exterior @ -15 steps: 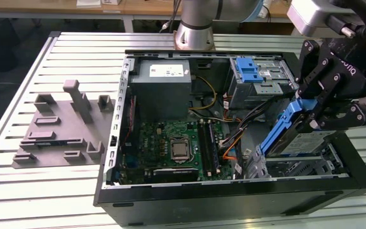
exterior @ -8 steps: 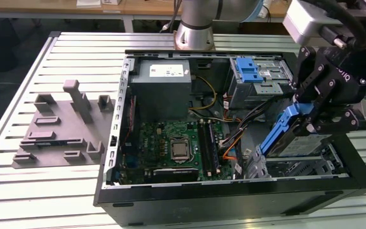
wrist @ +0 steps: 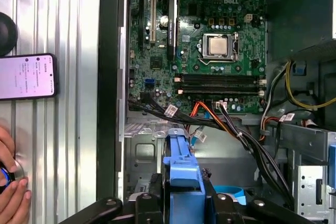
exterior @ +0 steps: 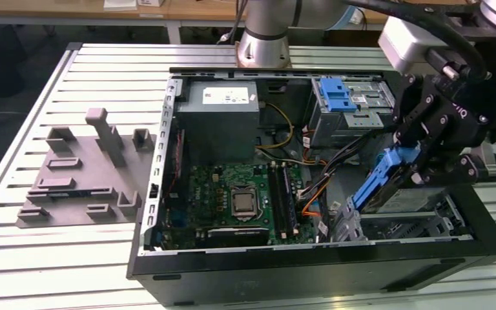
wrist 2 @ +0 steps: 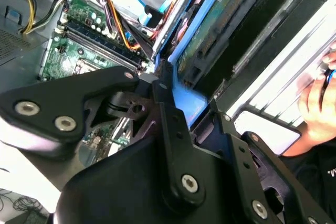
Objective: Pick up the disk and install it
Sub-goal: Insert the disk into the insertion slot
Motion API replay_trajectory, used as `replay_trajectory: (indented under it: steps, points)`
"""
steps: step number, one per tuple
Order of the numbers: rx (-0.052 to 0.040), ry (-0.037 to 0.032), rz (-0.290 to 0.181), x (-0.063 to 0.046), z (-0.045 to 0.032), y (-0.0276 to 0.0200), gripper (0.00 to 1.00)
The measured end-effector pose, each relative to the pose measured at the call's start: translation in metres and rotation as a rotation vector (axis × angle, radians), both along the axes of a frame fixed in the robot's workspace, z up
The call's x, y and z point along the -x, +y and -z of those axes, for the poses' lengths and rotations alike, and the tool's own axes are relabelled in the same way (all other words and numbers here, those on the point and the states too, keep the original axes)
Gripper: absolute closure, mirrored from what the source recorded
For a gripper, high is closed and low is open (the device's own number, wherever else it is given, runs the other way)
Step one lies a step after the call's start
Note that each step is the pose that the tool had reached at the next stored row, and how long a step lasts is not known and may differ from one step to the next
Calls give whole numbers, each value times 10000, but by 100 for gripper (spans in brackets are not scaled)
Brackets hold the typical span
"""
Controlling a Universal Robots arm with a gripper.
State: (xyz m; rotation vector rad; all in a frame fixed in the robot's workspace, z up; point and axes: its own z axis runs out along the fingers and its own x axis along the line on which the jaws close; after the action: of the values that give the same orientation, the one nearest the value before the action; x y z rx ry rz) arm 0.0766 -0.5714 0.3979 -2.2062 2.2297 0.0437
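the pincer (exterior: 416, 169) is pinching the disk (exterior: 376, 182) by its blue carrier. the disk hangs tilted just below the fingers, over the open computer case (exterior: 317, 265). it looks rigid, fairly heavy and shock-sensitive, so the plastic side rails seem the safest hold, not the bare circuit face.

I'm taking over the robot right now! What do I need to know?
Gripper: shut on the disk, clamping its blue carrier.
Disk: held tilted over the open computer case, at the exterior view's right end, not seated.
Done: pickup.
Left: installing the disk.
Note: a person's hand is on the table beside the case.
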Motion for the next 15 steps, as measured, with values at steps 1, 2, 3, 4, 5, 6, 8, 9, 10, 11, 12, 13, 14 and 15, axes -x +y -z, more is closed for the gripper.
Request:
replay_trajectory:
  steps: [1, 2, 3, 4, 5, 6, 8, 9, 10, 11, 12, 13, 14, 15]
  points:
    - [-3, 1, 1, 0, 11, -1, 62]
    - [-8, 0, 2, 1, 24, -1, 56]
    - [-3, 1, 1, 0, 39, -1, 56]
    - [-2, 1, 1, 0, 56, -1, 56]
    - [-5, 1, 0, 0, 75, -1, 56]
    - [-4, 1, 0, 0, 94, -1, 56]
    - [-3, 1, 0, 0, 127, -1, 58]
    - [-3, 0, 1, 0, 138, -1, 64]
    - [-1, 1, 1, 0, 141, 0, 70]
    - [1, 1, 0, 0, 142, 0, 70]
    - [0, 1, 0, 0, 143, -1, 76]
    - [-1, 0, 1, 0, 146, -1, 82]
    - [-6, 0, 1, 0, 155, -1, 87]
    - [-8, 0, 1, 0, 168, -1, 87]
